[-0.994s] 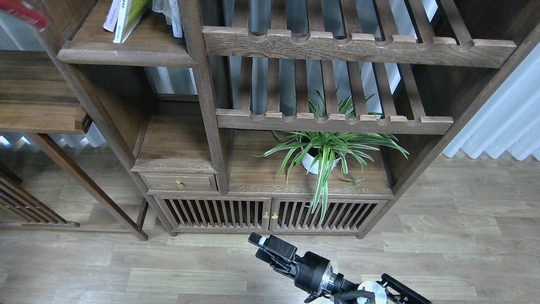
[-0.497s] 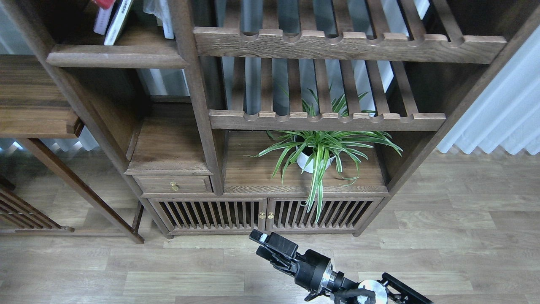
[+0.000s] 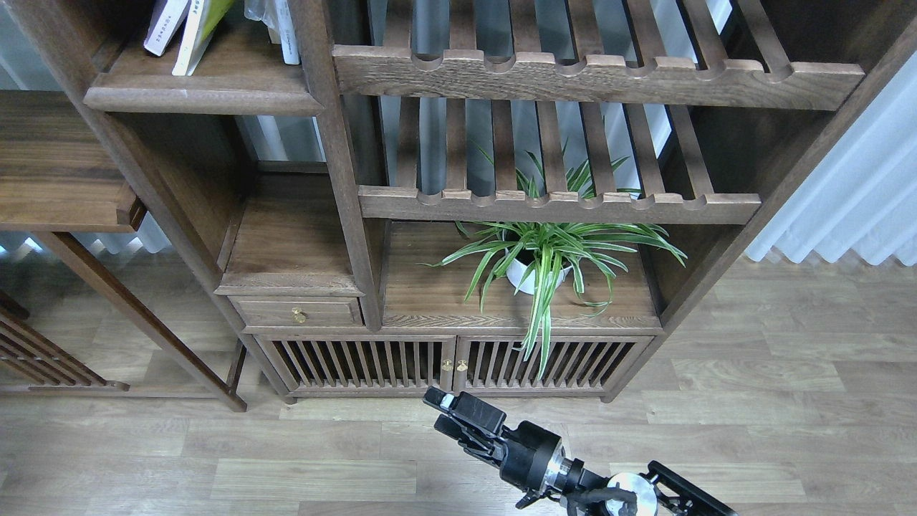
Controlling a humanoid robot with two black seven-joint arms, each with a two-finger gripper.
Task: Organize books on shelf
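Note:
The plank shelf (image 3: 204, 92) of dark brown wood is at the top left. On it a pale lilac-white book (image 3: 162, 26) and a yellow-green book (image 3: 198, 30) lean to the right, cut off by the top edge. The dark red book is out of view. My right gripper (image 3: 438, 413) is low over the floor in front of the cabinet doors, far from the shelf and holding nothing; its dark fingers lie close together. My left gripper is out of view.
White papers or thin books (image 3: 285, 30) stand at the plank shelf's right end by the upright post (image 3: 344, 165). Slatted shelves (image 3: 559, 72) fill the right. A potted spider plant (image 3: 544, 261) stands on the lower board. A side table (image 3: 57, 179) is at left.
A dark red book showed at the top left edge, then just above the leaning books; now it is out of view. The view shifted slightly. The right arm has barely moved.

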